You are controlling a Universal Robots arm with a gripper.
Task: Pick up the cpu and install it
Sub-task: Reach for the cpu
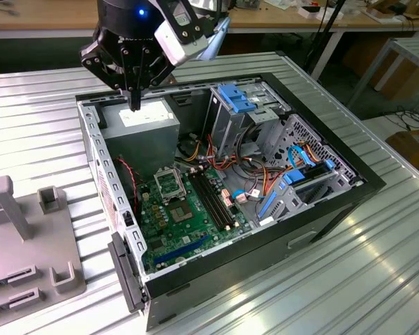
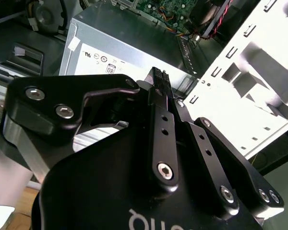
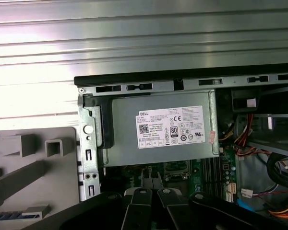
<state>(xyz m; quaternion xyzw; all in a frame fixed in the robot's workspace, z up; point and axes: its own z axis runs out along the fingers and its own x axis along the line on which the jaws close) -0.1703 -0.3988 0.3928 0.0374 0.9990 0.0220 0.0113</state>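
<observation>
Open computer case (image 1: 216,279) lying on its side on a ribbed metal table (image 1: 363,279), as seen from beside the bench. The gripper (image 1: 134,103) hangs just above the grey power supply (image 1: 143,131), which sits in the case corner on the exterior view's left. The arm above it is cut off by the picture's edge. The jaws are clenched tip against tip. In the second wrist view the ribbed fingertips (image 2: 157,79) meet with nothing discernible between them, and the gripper's black body hides much of the power supply's label.

The motherboard (image 1: 188,227) lies on the case floor, with the square metal-framed socket (image 1: 169,183) beside the power supply and the long black memory slots (image 1: 216,202) next to it. Where the cpu lies cannot be told. The socket's inner square is too small to read as filled or bare. In the first wrist view the gripper (image 3: 152,175) and the power supply's edge cover part of the socket (image 3: 175,166).

A grey fixture (image 1: 28,230) with upright posts stands on the table at the exterior view's left, apart from the case and cut off at the edge. What its slots hold is unclear. A blue-fronted drive cage (image 1: 237,98) and bundled coloured cables (image 1: 265,178) occupy the case's other end.
</observation>
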